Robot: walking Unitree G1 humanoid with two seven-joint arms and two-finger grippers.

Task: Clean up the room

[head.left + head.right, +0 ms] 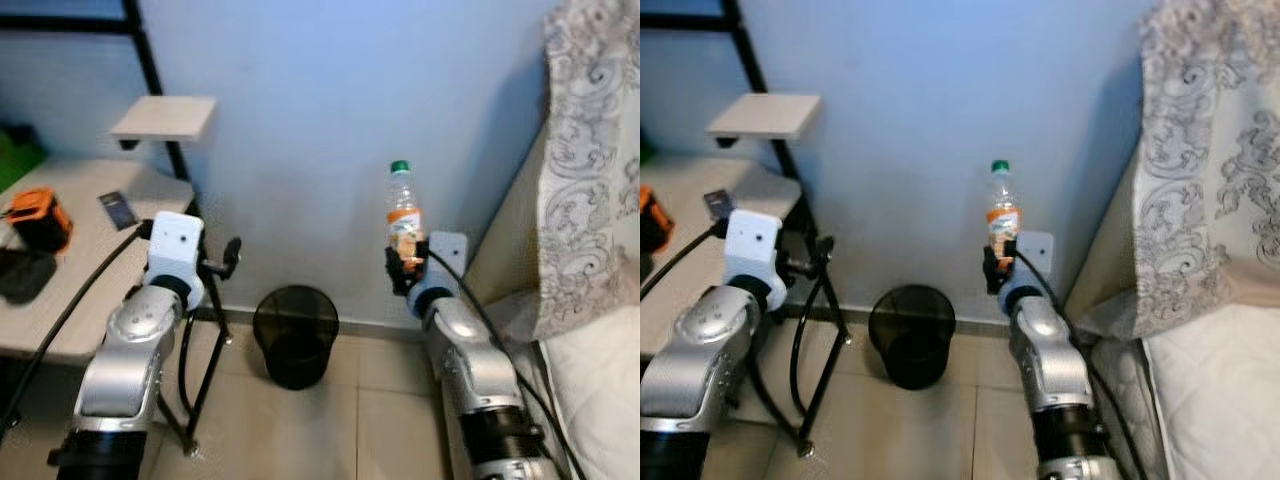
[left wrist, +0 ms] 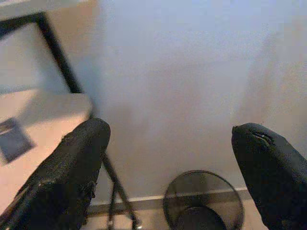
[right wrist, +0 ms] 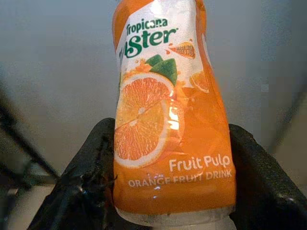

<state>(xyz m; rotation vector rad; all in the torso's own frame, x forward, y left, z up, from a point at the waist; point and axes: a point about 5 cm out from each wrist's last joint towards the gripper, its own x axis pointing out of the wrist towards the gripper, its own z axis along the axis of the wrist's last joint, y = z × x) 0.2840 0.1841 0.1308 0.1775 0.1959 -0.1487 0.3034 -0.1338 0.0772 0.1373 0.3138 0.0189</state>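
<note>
An orange drink bottle (image 1: 403, 213) with a green cap is held upright in the air in front of the pale wall, clamped at its lower part by the right pincer (image 1: 405, 268). In the right wrist view the two black fingers (image 3: 91, 163) are seen pressed against either side of the orange label, on which "Fruit Pulp" and "Orange Fruit Drink" can be read. Below and to the left of the bottle, a black mesh waste bin (image 1: 295, 335) is stood on the tiled floor against the wall; the bottle is held well above it and somewhat to its right. The left pincer (image 2: 170, 163) is raised between the bin and the worktop (image 1: 75, 205), its fingers spread wide with nothing between them. On the worktop an orange and black device (image 1: 35, 215) and a small dark flat object (image 1: 118, 209) are seen. A patterned curtain (image 1: 590, 150) and a white bed (image 1: 600, 400) are seen at the right.
</note>
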